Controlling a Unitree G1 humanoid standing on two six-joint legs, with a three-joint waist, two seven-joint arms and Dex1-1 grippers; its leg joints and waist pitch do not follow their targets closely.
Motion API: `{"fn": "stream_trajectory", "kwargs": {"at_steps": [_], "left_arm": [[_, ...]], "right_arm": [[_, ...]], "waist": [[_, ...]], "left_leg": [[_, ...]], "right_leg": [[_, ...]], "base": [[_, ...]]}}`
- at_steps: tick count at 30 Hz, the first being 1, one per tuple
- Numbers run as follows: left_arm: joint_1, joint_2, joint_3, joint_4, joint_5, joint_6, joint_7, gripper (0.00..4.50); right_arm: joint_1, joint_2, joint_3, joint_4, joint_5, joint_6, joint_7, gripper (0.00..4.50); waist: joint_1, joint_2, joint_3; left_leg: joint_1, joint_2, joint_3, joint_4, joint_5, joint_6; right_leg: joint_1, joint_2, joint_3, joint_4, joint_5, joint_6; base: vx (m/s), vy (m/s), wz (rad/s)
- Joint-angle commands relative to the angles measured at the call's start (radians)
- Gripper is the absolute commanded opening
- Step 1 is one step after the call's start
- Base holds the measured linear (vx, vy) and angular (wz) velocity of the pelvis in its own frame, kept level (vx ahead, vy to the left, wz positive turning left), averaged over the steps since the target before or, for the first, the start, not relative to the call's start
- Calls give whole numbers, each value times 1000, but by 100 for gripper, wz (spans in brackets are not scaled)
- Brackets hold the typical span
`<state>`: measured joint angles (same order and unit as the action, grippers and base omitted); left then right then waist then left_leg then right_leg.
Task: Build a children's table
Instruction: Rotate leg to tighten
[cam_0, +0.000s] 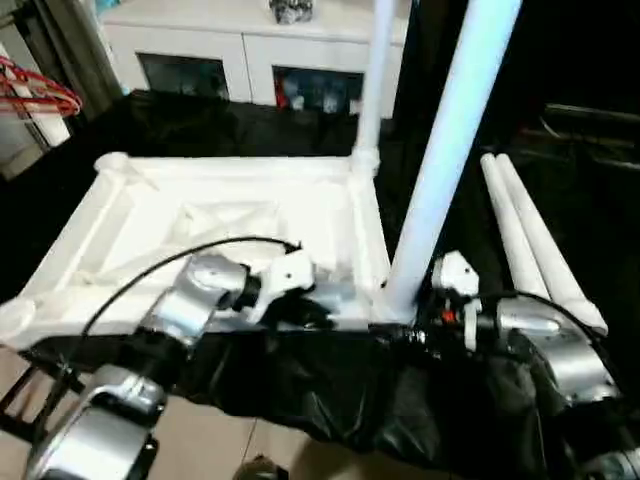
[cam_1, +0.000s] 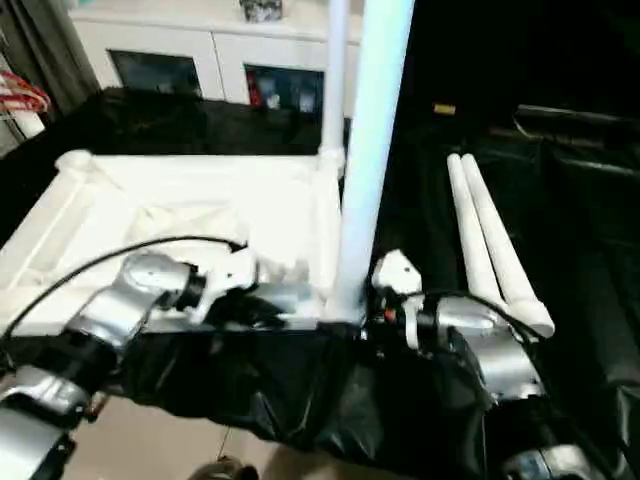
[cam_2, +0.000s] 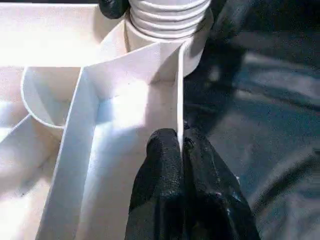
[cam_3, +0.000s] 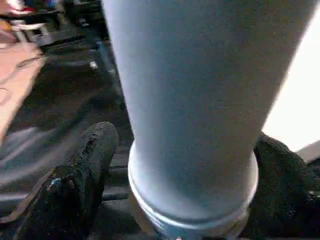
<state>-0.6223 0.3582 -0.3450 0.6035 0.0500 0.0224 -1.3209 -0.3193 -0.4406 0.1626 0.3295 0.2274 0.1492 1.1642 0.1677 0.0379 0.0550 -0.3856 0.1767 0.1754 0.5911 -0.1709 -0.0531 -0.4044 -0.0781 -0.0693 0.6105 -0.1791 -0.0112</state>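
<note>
The left pincer (cam_2: 181, 150) is pinched closed on the thin near wall of the upturned table top (cam_0: 230, 215), close to its near right corner. At that corner the right pincer (cam_3: 180, 170) has its two black fingers (cam_3: 82, 165) clamped on either side of a leg (cam_0: 445, 150), just above the ribbed end that sits at the corner socket; this leg tilts toward one o'clock. The top lies on the desk (cam_0: 300, 125), draped in black sheeting, its near edge at the desk's near edge. At three o'clock, two spare legs (cam_0: 535, 240) lie side by side on open black sheeting. Farther back, another leg (cam_0: 372, 90) stands upright in the far right socket. Beyond is a white cabinet (cam_0: 250, 45).
</note>
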Motion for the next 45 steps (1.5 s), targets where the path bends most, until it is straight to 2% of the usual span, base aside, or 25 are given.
{"fn": "stream_trajectory", "kwargs": {"at_steps": [1,10,14,18,20,21,22,24,27,28,29,31,32,33,34,35,36,37,38,40,43,44,45], "left_arm": [[-6,17,-9,-26,-8,-9,-16,0],[-10,22,-2,-15,-9,-18,-21,0],[-7,-3,2,-17,-17,-12,9,0],[-15,-38,16,-9,-16,0,66,0],[-22,-58,22,0,-9,11,107,0],[-26,-71,26,8,-3,13,137,0],[-30,-79,28,13,0,14,152,0],[-41,-105,33,26,7,22,197,0],[-68,-161,40,55,24,54,293,0],[-77,-178,43,65,29,62,324,0],[-91,-209,47,82,35,76,376,0],[-109,-246,52,105,44,90,445,0],[-114,-258,52,113,50,93,470,0],[-119,-273,51,120,58,94,499,0],[-120,-276,51,121,59,94,504,0],[-120,-292,48,122,65,91,518,0],[-114,-296,43,114,67,90,513,0],[-114,-296,43,114,67,90,512,0],[-107,-295,37,104,70,89,504,0],[-102,-293,31,97,74,87,496,0],[-72,-260,20,60,57,73,425,0],[-69,-256,20,56,55,74,417,0],[-51,-232,18,38,46,65,377,0]], "right_arm": [[5,-8,15,-37,17,7,41,381],[23,-2,27,-68,31,40,50,305],[45,10,31,-96,37,52,40,282],[61,37,20,-106,40,63,-1,278],[56,70,1,-85,30,59,-66,275],[48,97,-14,-62,14,49,-128,275],[39,116,-25,-41,4,46,-172,275],[11,166,-57,23,-16,47,-292,275],[-22,235,-88,96,-35,39,-434,275],[-31,252,-92,114,-43,36,-469,275],[-47,282,-96,145,-58,30,-528,275],[-71,321,-101,186,-84,25,-618,275],[-83,337,-105,205,-96,24,-657,275],[-99,357,-111,230,-109,16,-708,275],[-102,360,-111,235,-113,13,-716,275],[-121,378,-106,270,-140,-24,-762,275],[-128,387,-110,284,-143,-34,-774,310],[-129,387,-110,285,-143,-35,-775,310],[-134,394,-115,294,-140,-43,-774,344],[-139,398,-119,303,-138,-50,-772,350],[-132,365,-108,287,-149,-86,-721,370],[-131,361,-108,285,-149,-90,-714,391],[-127,333,-102,275,-139,-102,-654,394]], "waist": [[2,-15,-69],[6,-16,-70],[8,-18,-70],[9,-19,-70],[9,-18,-69],[7,-20,-68],[3,-19,-68],[-5,-21,-66],[-18,-19,-65],[-22,-18,-65],[-22,-13,-66],[-26,-17,-65],[-26,-17,-66],[-25,-13,-68],[-28,-15,-68],[-26,-13,-69],[-27,-13,-70],[-25,-14,-71],[-26,-13,-71],[-27,-12,-72],[-26,-13,-71],[-26,-13,-72],[-27,-10,-72]], "left_leg": [[16,63,-20,-72,-226,71],[15,61,-20,-71,-217,64],[16,61,-19,-70,-214,64],[17,61,-19,-70,-216,63],[18,61,-19,-71,-220,57],[15,58,-21,-72,-225,52],[17,58,-21,-73,-231,45],[13,55,-23,-75,-236,34],[20,53,-23,-77,-256,18],[20,54,-23,-77,-259,17],[20,53,-24,-78,-259,15],[21,51,-24,-77,-266,9],[20,51,-24,-78,-262,9],[22,52,-24,-77,-256,11],[19,52,-24,-78,-250,13],[18,52,-23,-77,-241,16],[18,51,-23,-76,-237,19],[17,51,-22,-75,-232,22],[17,51,-22,-75,-229,25],[15,51,-22,-74,-220,35],[15,53,-22,-75,-226,40],[15,54,-22,-75,-224,42],[14,53,-22,-75,-222,47]], "right_leg": [[45,-85,48,-76,-269,-204],[45,-85,48,-75,-270,-203],[44,-85,49,-75,-263,-204],[43,-86,48,-77,-277,-198],[41,-86,50,-78,-285,-198],[44,-88,48,-81,-303,-192],[41,-88,48,-84,-323,-184],[44,-88,47,-85,-348,-174],[40,-88,46,-92,-384,-166],[40,-88,47,-92,-377,-168],[40,-87,47,-91,-371,-166],[41,-88,46,-93,-378,-165],[42,-88,47,-93,-375,-164],[40,-88,48,-92,-360,-165],[42,-86,48,-90,-335,-168],[42,-86,48,-88,-311,-170],[44,-86,48,-87,-296,-172],[44,-87,48,-85,-285,-174],[44,-86,49,-84,-277,-176],[47,-85,48,-82,-253,-181],[47,-85,48,-82,-256,-181],[48,-86,49,-80,-249,-183],[49,-84,48,-79,-234,-187]], "base": [[0,0,0],[0,0,0],[0,0,0],[0,0,0],[0,0,0],[0,0,0],[0,0,0],[0,0,0],[0,0,0],[0,0,0],[0,0,0],[0,0,0],[0,0,0],[0,0,0],[0,0,0],[0,0,0],[0,0,0],[0,0,0],[0,0,0],[0,0,0],[0,0,0],[0,0,0],[0,0,0]]}}
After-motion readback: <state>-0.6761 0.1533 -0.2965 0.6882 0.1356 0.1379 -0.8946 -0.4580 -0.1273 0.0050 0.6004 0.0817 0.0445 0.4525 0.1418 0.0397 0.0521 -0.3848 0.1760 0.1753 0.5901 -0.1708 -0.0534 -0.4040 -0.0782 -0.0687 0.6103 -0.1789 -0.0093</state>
